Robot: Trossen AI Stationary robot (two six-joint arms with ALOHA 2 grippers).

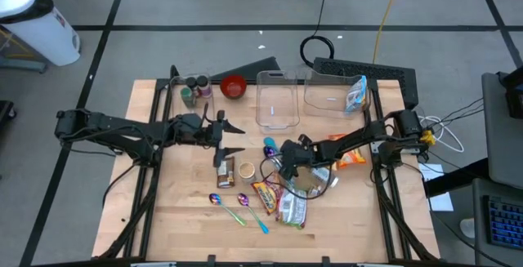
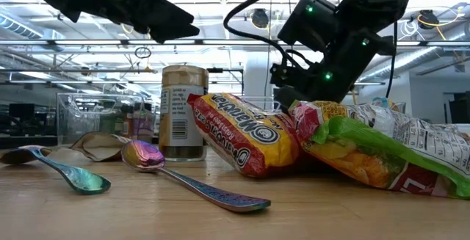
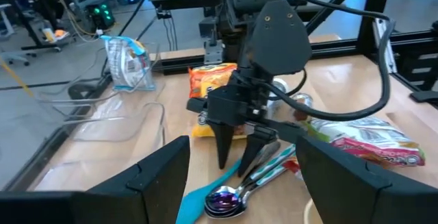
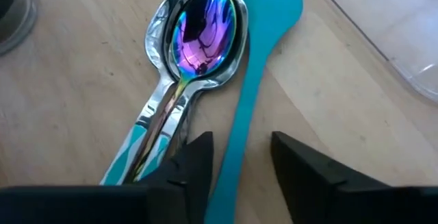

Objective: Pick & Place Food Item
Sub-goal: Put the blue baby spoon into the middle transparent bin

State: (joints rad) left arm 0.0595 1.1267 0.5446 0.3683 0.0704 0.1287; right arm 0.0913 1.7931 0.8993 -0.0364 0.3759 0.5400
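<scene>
A stack of iridescent spoons (image 4: 204, 32) and a teal spatula (image 4: 263, 18) lie flat on the table's middle. My right gripper (image 4: 239, 162) points steeply down over their handles, open, one finger on each side of the spatula's handle (image 4: 229, 162). A yellow-red noodle packet (image 2: 246, 133) and a green-and-white bag (image 2: 382, 148) lie flat at the front, nearer than the right gripper (image 1: 276, 154). An orange snack bag (image 1: 351, 159) lies to the right. My left gripper (image 1: 235, 139) hangs open above the table left of the spoons, holding nothing. My right gripper comes from above and the right, slanting down, its fingers (image 4: 195, 159) across the teal spatula's handle and over the spoon handles (image 4: 154, 138). A gap shows between the handle and one finger. Whether either fingertip touches a handle, I cannot tell.
A brown-lidded jar (image 2: 182, 111) stands left of the packets. Two more spoons (image 1: 229, 203) lie at the front left. Two clear containers (image 1: 278, 100) stand at the back, one holding a blue packet (image 1: 355, 94). A red bowl (image 1: 234, 86) and spice jars (image 1: 194, 91) stand at the back left.
</scene>
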